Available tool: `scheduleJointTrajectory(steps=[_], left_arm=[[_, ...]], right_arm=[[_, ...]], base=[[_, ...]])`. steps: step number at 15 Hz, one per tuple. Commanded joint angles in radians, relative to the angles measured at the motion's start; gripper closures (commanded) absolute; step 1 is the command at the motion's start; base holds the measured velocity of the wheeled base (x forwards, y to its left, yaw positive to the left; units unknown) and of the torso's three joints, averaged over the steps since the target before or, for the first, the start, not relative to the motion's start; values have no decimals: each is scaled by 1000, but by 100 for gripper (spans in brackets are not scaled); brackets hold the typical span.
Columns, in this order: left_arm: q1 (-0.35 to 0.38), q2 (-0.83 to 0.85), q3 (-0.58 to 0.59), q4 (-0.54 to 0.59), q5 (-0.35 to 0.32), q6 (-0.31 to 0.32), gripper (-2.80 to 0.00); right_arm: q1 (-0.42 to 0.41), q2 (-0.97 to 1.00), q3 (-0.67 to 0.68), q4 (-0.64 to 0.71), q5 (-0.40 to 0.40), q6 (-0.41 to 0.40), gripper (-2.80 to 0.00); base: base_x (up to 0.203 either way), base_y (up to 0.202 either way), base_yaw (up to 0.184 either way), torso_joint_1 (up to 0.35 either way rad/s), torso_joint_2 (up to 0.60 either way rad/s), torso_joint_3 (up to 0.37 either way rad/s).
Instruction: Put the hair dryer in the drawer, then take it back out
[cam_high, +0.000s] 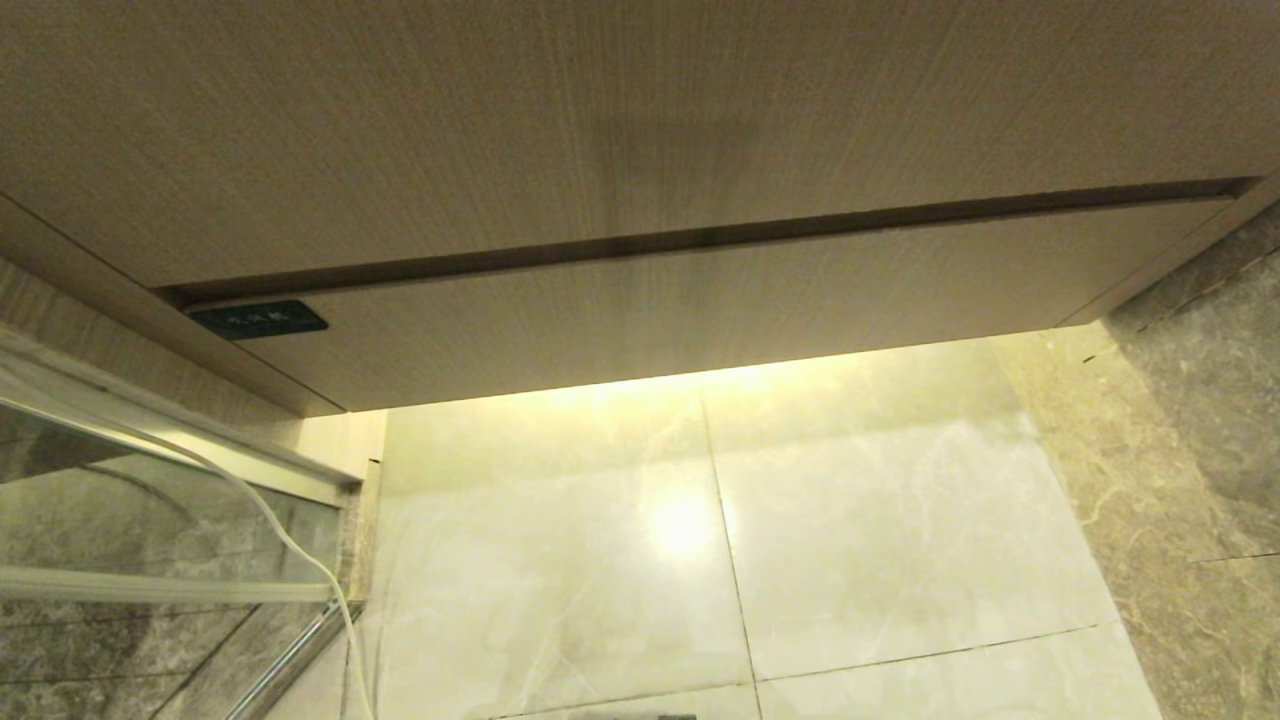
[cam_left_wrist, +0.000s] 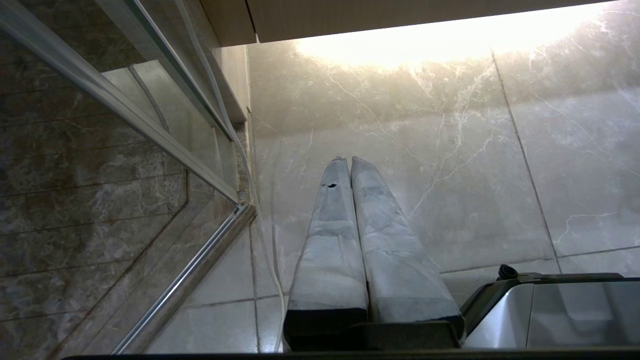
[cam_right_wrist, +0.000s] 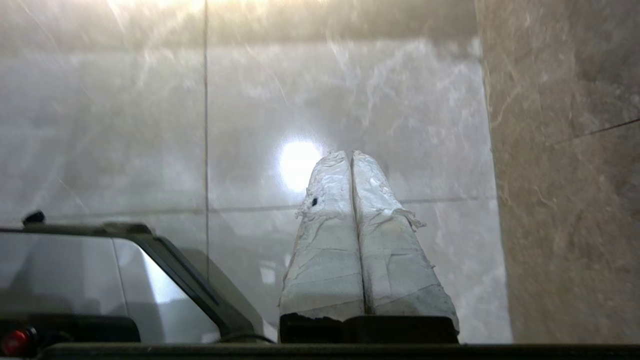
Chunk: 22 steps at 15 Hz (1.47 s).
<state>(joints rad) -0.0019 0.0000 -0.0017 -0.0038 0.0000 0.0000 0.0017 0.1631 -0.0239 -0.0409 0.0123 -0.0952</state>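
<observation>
So here's where I'm at: the drawer (cam_high: 700, 320) is pushed fully shut, its plain front flush under the taller wood panel (cam_high: 600, 130), with the small dark label (cam_high: 258, 319) near its left end. No hair dryer anywhere I can see, not on the tiled floor (cam_high: 850, 520), not in either of my grippers. My left gripper (cam_left_wrist: 348, 160) hangs over the floor tiles next to the glass shower partition (cam_left_wrist: 150, 125), fingers pressed together with nothing between them. My right gripper (cam_right_wrist: 350, 154) is the same deal, closed up tight on empty air, pointing down at the floor beside the darker stone wall (cam_right_wrist: 565, 150). Neither arm shows in the head camera at all. Honestly I can't tell from this whether the dryer is sitting inside the closed drawer or somewhere out of frame. Best guess: either nothing's started, or everything's wrapped up and I've pulled back. If nothing's started, next thing would be getting that drawer open.
</observation>
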Motion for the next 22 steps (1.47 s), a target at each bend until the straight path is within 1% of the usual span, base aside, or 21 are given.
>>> scheduleJointTrajectory(steps=[1,2,5,8,13,22], left_arm=[[0,1,0,0,0,0,0],[0,0,0,-1,0,0,0],[0,2,0,-1,0,0,0],[0,0,0,-1,0,0,0],[0,1,0,-1,0,0,0],[0,1,0,-1,0,0,0]], right_arm=[[6,-162,22,19,1,59,0],[6,-166,24,32,-1,89,0],[6,-166,25,30,-6,102,0],[1,-165,24,29,-6,93,0],[1,-163,24,30,-14,137,0],[2,-164,24,32,-18,143,0]], base=[[0,0,0,0,0,0],[0,0,0,0,0,0],[0,0,0,0,0,0],[0,0,0,0,0,0],[0,0,0,0,0,0],[0,0,0,0,0,0]])
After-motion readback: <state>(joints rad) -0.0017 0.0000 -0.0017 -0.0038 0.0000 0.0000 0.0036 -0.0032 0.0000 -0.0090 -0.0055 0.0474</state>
